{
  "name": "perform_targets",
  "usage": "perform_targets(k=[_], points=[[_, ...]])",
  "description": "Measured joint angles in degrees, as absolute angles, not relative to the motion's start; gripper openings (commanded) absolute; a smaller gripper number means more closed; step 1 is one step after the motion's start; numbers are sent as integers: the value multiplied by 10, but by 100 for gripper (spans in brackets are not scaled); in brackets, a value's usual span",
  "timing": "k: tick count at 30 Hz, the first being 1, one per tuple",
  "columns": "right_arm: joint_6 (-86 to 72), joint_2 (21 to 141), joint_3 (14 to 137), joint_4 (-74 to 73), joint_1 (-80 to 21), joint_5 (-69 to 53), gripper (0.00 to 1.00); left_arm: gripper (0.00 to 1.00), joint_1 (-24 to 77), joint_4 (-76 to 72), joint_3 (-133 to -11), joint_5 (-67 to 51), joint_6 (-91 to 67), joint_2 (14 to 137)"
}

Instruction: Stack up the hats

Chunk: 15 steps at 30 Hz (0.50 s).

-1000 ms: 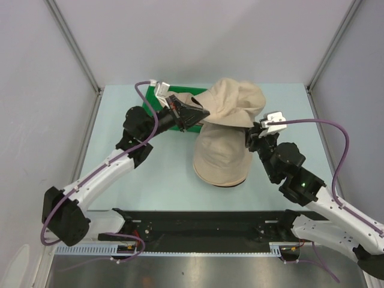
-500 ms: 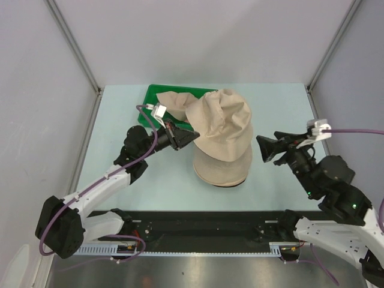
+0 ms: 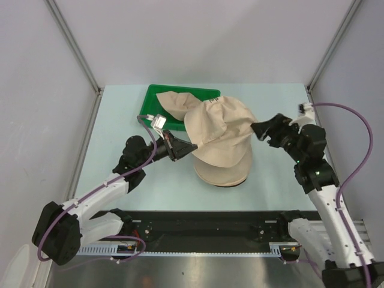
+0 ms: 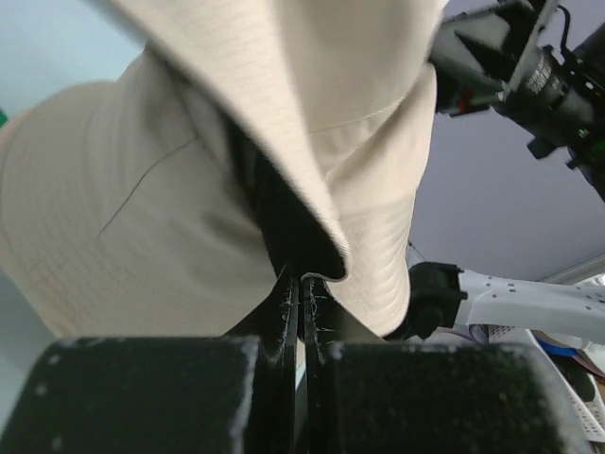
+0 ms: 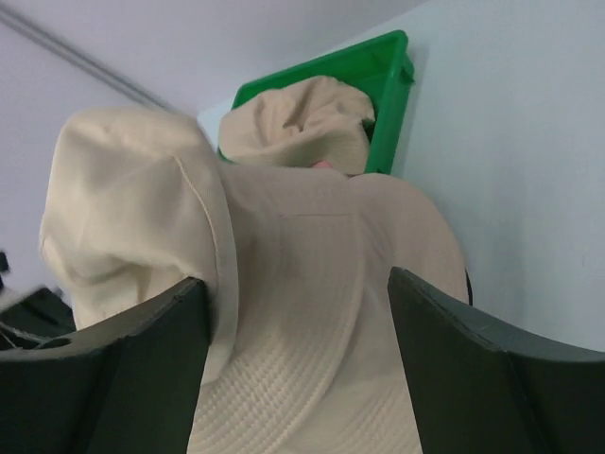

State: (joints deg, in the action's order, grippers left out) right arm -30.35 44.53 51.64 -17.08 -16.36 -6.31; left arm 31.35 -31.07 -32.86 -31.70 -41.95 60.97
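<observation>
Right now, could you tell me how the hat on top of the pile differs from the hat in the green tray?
The top hat is pinched at its brim by the left gripper; the tray hat is touched by neither gripper. The top hat drapes over a lower hat; the tray hat lies crumpled inside the green tray. Both are the same beige fabric.

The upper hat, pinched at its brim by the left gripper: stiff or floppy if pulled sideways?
Probably floppy: the upper hat is creased and slumps over the lower hat, its brim folding where the left gripper pinches it. Likely light, as one edge pinch lifts that side. A sideways pull may stretch cloth before the whole hat shifts.
</observation>
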Motion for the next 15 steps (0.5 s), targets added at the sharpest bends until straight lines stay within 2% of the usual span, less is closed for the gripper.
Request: perform_targets(k=[4,6,15], points=[[-430,451,432,-48,1,-263,75,0,314,-315,-292,-304,-420,595],[-476,469,409,9,39,-339,75,0,314,-317,-284,-301,-420,583],[-582,484,378,179,72,-445,79,0,313,-323,-258,-282,-422,572]])
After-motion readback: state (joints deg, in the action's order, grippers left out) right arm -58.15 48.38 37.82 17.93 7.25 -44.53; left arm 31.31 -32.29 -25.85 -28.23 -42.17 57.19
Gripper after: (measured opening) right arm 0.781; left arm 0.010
